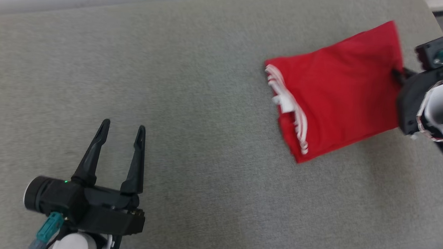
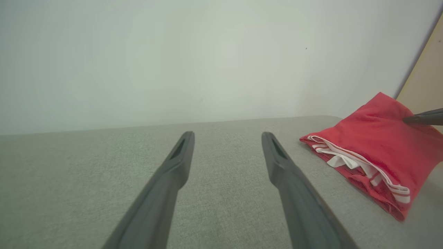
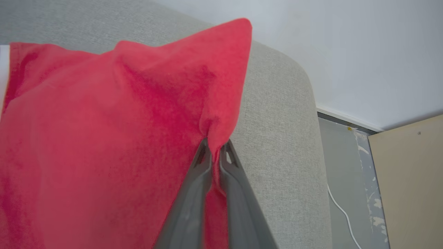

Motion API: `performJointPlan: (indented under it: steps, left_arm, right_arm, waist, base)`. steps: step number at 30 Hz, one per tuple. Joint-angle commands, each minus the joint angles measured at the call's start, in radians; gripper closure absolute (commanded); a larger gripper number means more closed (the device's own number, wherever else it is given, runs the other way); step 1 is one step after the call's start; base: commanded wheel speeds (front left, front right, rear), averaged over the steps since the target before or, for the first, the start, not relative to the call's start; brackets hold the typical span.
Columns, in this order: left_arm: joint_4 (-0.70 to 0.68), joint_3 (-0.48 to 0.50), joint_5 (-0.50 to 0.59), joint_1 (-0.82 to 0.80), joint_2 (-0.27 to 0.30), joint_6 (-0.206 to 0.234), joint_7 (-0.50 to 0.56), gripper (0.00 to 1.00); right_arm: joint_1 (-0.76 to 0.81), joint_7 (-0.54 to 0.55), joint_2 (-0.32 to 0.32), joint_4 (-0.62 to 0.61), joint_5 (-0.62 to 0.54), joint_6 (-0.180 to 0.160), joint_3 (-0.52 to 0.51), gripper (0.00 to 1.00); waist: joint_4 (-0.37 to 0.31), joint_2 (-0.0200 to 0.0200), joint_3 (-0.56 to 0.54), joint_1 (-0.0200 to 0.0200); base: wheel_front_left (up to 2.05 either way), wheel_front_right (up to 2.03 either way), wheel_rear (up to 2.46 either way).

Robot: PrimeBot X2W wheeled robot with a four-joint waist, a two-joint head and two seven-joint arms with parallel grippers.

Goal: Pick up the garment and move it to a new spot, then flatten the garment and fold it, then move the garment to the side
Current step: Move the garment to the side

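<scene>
Right gripper (image 3: 215,148) pinches the edge of the folded red garment (image 1: 337,88), lying at the right end of the surface (image 1: 207,102); left gripper (image 1: 123,128) gapes wide, empty, well apart

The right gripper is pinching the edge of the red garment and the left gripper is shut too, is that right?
No, the left gripper is open, not shut, as the left wrist view shows. The right gripper is pinching the edge of the red garment.
</scene>
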Motion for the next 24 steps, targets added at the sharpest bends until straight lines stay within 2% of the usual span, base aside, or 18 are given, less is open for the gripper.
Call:
performJointPlan:
  steps: [1,11,15,19,21,22,23,24]
  left_arm:
    - [-0.012,-0.014,0.008,-0.027,0.015,-0.002,0.0,0.0]
    - [-0.099,-0.074,0.009,-0.099,0.089,-0.001,0.0,0.0]
    - [-0.122,-0.079,0.012,-0.115,0.117,-0.001,0.0,0.0]
    - [-0.127,-0.077,0.005,-0.125,0.135,-0.001,0.0,0.0]
    - [-0.127,-0.075,0.003,-0.128,0.139,-0.001,0.0,0.0]
    - [-0.126,-0.076,0.001,-0.129,0.14,-0.001,0.0,0.0]
    - [-0.123,-0.078,0.0,-0.132,0.141,-0.001,0.0,0.0]
    - [-0.12,-0.08,-0.001,-0.133,0.14,-0.001,0.0,0.0]
  right_arm:
    - [-0.024,-0.021,-0.027,0.019,-0.008,-0.002,-0.005,1.0]
    - [-0.142,-0.165,-0.153,0.1,-0.055,-0.002,-0.063,1.0]
    - [-0.166,-0.214,-0.179,0.132,-0.073,-0.002,-0.099,1.0]
    - [-0.179,-0.258,-0.163,0.157,-0.099,-0.002,-0.117,0.99]
    - [-0.179,-0.271,-0.151,0.17,-0.117,-0.002,-0.129,0.67]
    - [-0.176,-0.277,-0.145,0.179,-0.124,-0.002,-0.137,0.15]
    - [-0.173,-0.281,-0.138,0.186,-0.133,-0.002,-0.142,0.0]
    - [-0.168,-0.285,-0.13,0.195,-0.141,-0.002,-0.147,0.0]
  waist:
    - [-0.088,-0.0002,0.097,-0.0002]
    - [-0.117,-0.0002,0.225,-0.0002]
    - [-0.122,-0.0002,0.267,-0.0002]
    - [-0.127,-0.0002,0.286,-0.0002]
    - [-0.128,-0.0002,0.29,-0.0002]
    - [-0.128,-0.0002,0.29,-0.0002]
    - [-0.127,-0.0002,0.289,-0.0002]
    - [-0.126,-0.0002,0.285,-0.0002]
  base:
    - [0.0,0.0,0.0]
    - [0.0,0.0,0.0]
    - [0.0,0.0,0.0]
    - [0.0,0.0,0.0]
    - [0.0,0.0,0.0]
    - [0.0,0.0,0.0]
    - [0.0,0.0,0.0]
    - [0.0,0.0,0.0]
